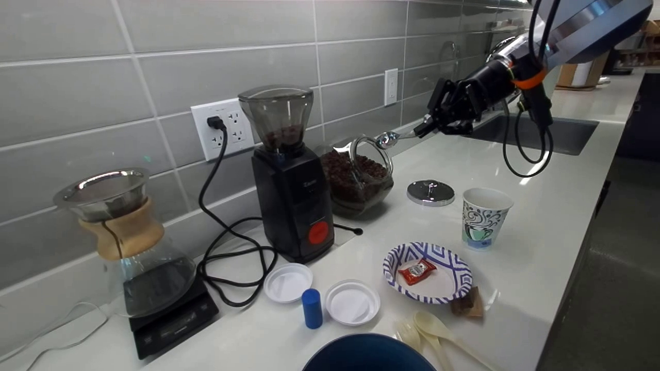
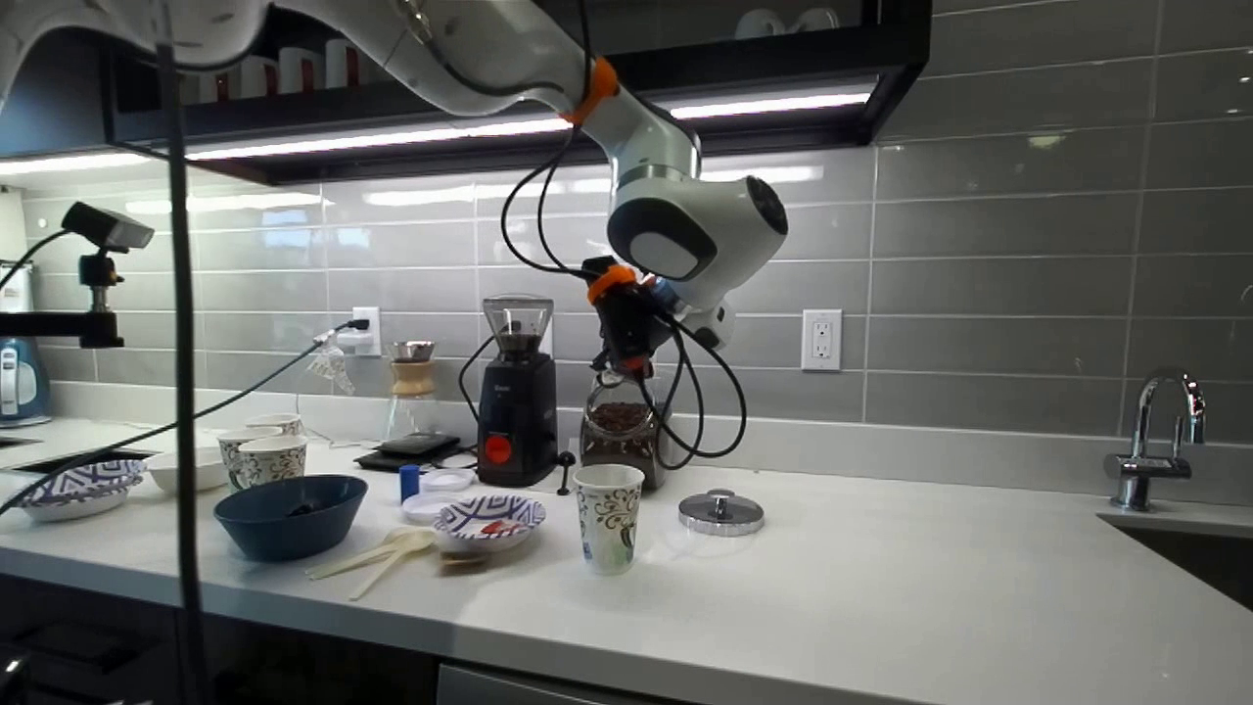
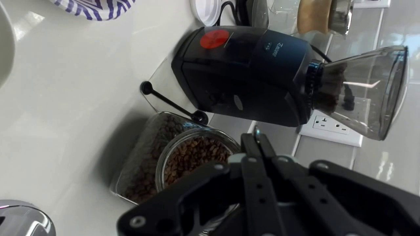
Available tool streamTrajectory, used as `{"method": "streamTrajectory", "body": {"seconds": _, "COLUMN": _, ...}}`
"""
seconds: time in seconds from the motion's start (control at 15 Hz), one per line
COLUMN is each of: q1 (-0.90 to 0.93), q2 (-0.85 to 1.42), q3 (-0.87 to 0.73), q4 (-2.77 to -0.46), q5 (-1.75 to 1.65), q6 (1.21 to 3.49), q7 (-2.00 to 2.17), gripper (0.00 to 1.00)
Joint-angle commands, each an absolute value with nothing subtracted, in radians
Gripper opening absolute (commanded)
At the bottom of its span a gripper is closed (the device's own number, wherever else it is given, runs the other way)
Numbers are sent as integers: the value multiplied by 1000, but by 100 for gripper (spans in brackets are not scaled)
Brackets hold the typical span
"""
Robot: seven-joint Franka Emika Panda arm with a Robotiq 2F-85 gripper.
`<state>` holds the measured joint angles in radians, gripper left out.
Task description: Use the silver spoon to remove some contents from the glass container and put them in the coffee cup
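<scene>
The end effector (image 1: 424, 127) is clenched on the silver spoon (image 1: 388, 140), whose tip is near the mouth of the glass jar (image 1: 361, 196); the paper cup (image 1: 484, 219) stands upright on the worktop (image 1: 551, 201), near the lid (image 1: 430, 192).

There's the arm (image 2: 509, 59), stretched in from the left in an exterior view, wrist (image 2: 700, 230) bent downward; gripper (image 1: 424, 128) angled down to the left in an exterior view, fingers (image 3: 248, 146) clamped close together!

The spoon (image 1: 386, 140) is glossy metal, the jar (image 1: 355, 179) glass.
</scene>
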<state>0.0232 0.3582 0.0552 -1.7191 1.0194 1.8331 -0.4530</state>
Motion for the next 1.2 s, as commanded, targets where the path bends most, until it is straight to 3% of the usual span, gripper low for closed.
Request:
{"method": "streamTrajectory", "body": {"seconds": 0.0, "q1": 9, "q2": 449, "q3": 67, "q4": -1623, "q5": 1024, "q6": 1787, "q7": -419, "gripper": 1}}
{"method": "streamTrajectory", "body": {"seconds": 1.13, "q1": 93, "q2": 727, "q3": 99, "q4": -1277, "q5": 766, "q6": 1806, "q7": -166, "gripper": 1}}
